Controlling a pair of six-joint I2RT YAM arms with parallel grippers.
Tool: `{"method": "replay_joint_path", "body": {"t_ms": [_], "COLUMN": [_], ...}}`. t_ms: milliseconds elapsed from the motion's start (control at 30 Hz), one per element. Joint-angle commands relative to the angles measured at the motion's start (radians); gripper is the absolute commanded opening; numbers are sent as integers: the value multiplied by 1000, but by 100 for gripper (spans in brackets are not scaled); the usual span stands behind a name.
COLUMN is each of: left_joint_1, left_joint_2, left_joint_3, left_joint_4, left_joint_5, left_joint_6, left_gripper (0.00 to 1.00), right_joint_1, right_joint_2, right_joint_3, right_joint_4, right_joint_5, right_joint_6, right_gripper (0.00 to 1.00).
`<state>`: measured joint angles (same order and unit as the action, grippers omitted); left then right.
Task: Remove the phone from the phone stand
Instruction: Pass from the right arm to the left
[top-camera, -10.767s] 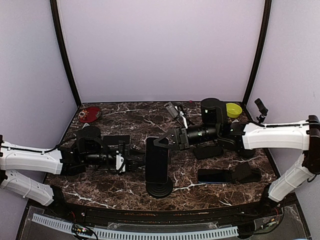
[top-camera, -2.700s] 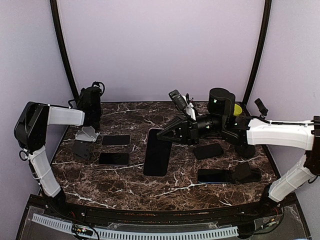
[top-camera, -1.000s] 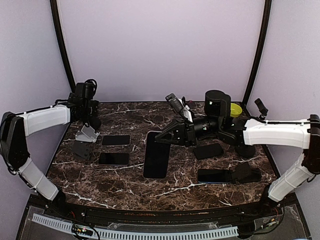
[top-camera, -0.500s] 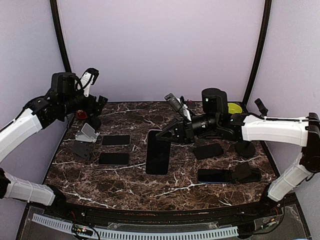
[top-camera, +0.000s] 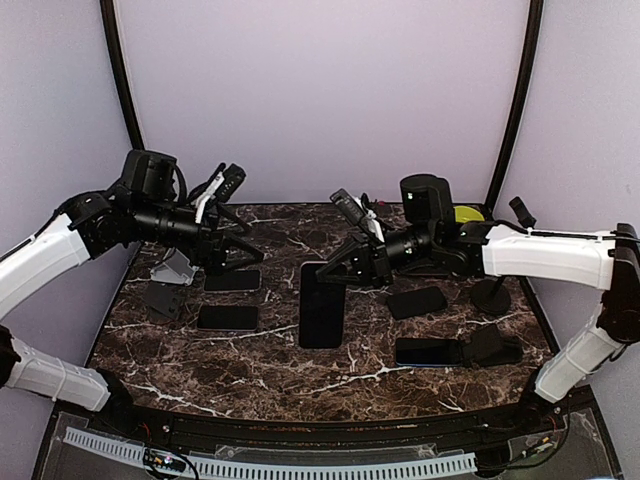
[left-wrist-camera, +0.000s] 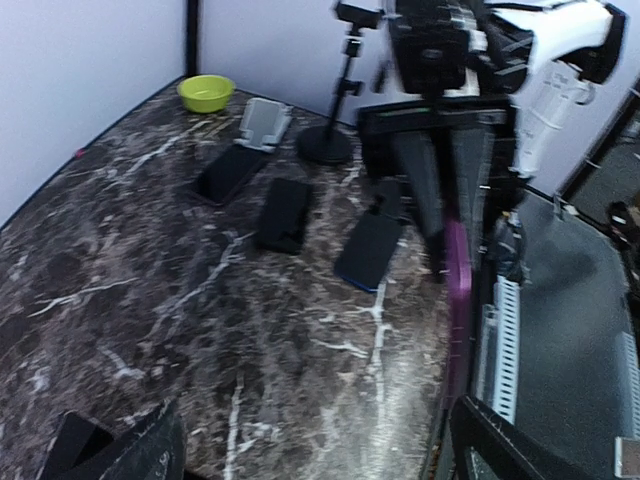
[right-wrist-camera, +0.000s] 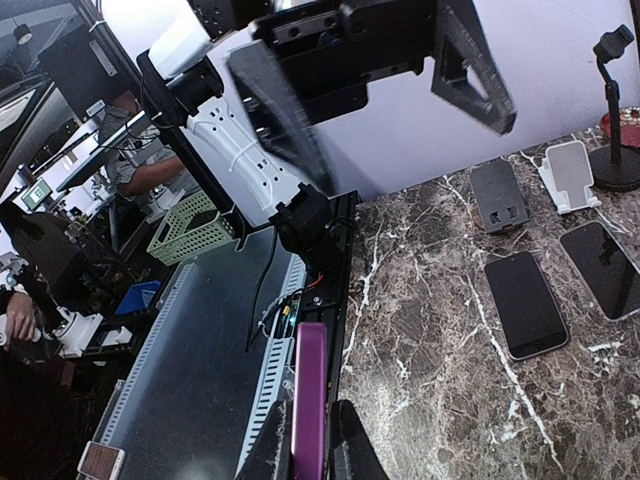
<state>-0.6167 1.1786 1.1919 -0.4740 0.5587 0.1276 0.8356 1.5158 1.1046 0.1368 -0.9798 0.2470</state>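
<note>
- Phone (top-camera: 322, 305) hanging on end over centre of marble table (top-camera: 250, 350); no stand around it. Lower edge on the marble or just above: cannot tell.
- Right gripper (top-camera: 352, 272) clamped on phone's top edge, likely to hand it to left gripper.
- Left gripper (top-camera: 240, 255) fingers wide apart, empty, well clear.

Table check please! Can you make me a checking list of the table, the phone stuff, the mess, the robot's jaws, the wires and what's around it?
Surface: dark marble table with white veins.
Job's things: phone, held on end by the right gripper; black pole stand, bare, at the back left.
Clutter: four spare phones lying flat, white stand, grey stand, yellow bowl.
Grippers: right gripper, jaws shut on the phone; left gripper, jaws open, holding nothing.
Cables: thin wires at the front edge.
Surroundings: lilac walls; green basket beyond the front edge.
</note>
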Motion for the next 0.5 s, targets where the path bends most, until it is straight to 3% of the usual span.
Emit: {"method": "replay_joint_path", "body": {"t_ms": [0,233,467], "left_joint_1": [-72,-172,-204], "left_joint_2": [13,88,146], "left_joint_3": [0,-35,-67], "left_joint_4": [19,140,215], "left_joint_5": [242,282,286], "left_joint_6": [-1,-61,-116], "left_gripper": [93,77,66], "right_joint_1": [-10,-9,-11], "right_joint_2": [1,-1,-15], "right_joint_3": [41,41,31], "right_joint_4": [13,10,17], "right_joint_5": [-43,-63,-71], "right_joint_6": [-34,-37,-35], "right_gripper": [0,0,0]}}
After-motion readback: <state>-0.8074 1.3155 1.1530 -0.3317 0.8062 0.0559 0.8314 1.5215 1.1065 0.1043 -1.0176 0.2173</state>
